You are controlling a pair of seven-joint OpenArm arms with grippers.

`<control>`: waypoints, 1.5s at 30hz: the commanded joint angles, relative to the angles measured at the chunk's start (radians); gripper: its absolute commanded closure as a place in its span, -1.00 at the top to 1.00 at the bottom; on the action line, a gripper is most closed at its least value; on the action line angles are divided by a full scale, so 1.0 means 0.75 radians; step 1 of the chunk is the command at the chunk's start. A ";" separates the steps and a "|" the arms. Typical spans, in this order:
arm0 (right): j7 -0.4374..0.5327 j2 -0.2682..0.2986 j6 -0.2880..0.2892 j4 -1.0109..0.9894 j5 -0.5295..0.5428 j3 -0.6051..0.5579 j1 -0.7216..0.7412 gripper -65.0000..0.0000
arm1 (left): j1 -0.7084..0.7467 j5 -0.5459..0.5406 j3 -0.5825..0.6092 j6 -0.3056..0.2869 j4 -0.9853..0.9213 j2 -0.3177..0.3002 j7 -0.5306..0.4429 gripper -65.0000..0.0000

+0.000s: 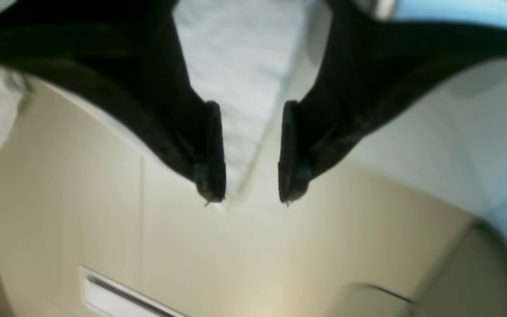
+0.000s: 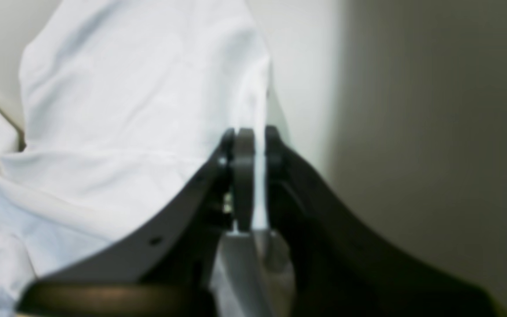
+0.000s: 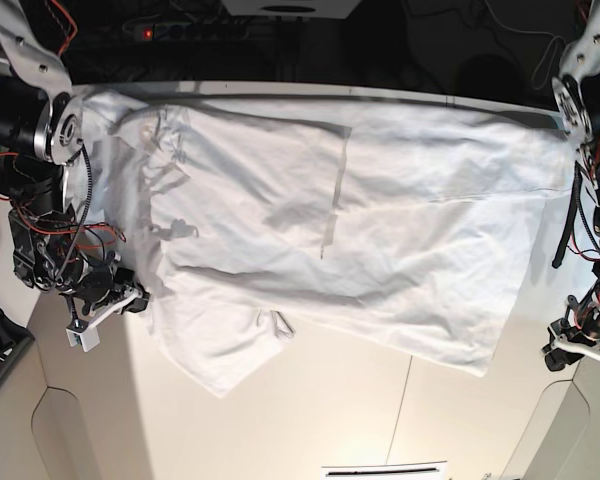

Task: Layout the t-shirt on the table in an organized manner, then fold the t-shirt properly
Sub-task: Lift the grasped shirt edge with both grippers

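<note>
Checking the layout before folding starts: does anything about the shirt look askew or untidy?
Yes. The t-shirt lies slanted across the table, wrinkled, with one sleeve bunched at the lower left. The right gripper pinches its edge.

bg: dark area behind far edge | power strip [image 3: 170, 28] w/ red light, black cables [image 3: 500, 30] | floor: beige panels [image 3: 310, 420], white vent strip [image 3: 385, 470] | lighting: warm, bright

Soft wrinkled white cloth t-shirt [image 3: 380, 210], smooth matt table [image 3: 310, 420]

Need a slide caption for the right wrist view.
Right gripper pinches an edge of the white t-shirt, jaws shut on the cloth.
</note>
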 commanded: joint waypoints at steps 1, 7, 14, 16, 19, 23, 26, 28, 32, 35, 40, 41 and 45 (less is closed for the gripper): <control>0.006 0.011 0.005 0.016 0.005 0.003 0.033 -1.00 | -0.086 0.016 0.034 0.004 -0.078 -0.038 -0.072 -0.26; 0.007 0.007 0.005 0.016 0.007 0.003 0.033 -1.00 | -0.320 0.138 0.274 0.147 -0.608 -0.054 -0.385 -0.26; 0.007 0.004 0.005 0.016 0.006 0.003 0.033 -1.00 | -0.289 0.136 0.306 0.193 -0.707 -0.013 -0.398 -0.26; 0.007 0.004 0.005 0.016 0.007 0.003 0.033 -1.00 | -0.277 0.136 0.306 0.222 -0.706 0.006 -0.384 -0.26; 0.006 0.004 0.005 0.016 0.007 0.003 0.033 -1.00 | -0.258 0.130 0.306 0.243 -0.706 0.042 -0.385 -0.26; 0.006 0.004 0.005 0.016 0.011 0.003 0.033 -1.00 | -0.255 0.087 0.306 0.241 -0.706 0.094 -0.388 -0.26; 0.006 0.004 0.005 0.016 0.011 0.003 0.033 -1.00 | -0.258 0.085 0.306 0.241 -0.706 0.124 -0.408 -0.26; 0.006 0.004 0.005 0.016 0.011 0.003 0.032 -1.00 | -0.261 0.085 0.306 0.236 -0.706 0.140 -0.421 -0.26; 0.006 0.004 0.005 0.016 0.011 0.003 0.029 -1.00 | -0.263 0.099 0.306 0.235 -0.702 0.149 -0.435 -0.26; 0.007 0.004 0.005 0.017 0.011 0.003 0.014 -1.00 | -0.264 0.138 0.306 0.193 -0.695 0.149 -0.435 -0.26; 0.008 0.004 0.005 0.017 0.011 0.003 -0.013 -1.00 | -0.267 0.164 0.306 0.151 -0.673 0.150 -0.432 -0.26; 0.008 0.004 0.005 0.017 0.011 0.003 -0.015 -1.00 | -0.268 0.166 0.307 0.151 -0.670 0.149 -0.432 -0.26; 0.022 0.004 0.005 0.017 0.011 0.003 -0.015 -1.00 | -0.271 0.166 0.307 0.152 -0.664 0.150 -0.428 -0.26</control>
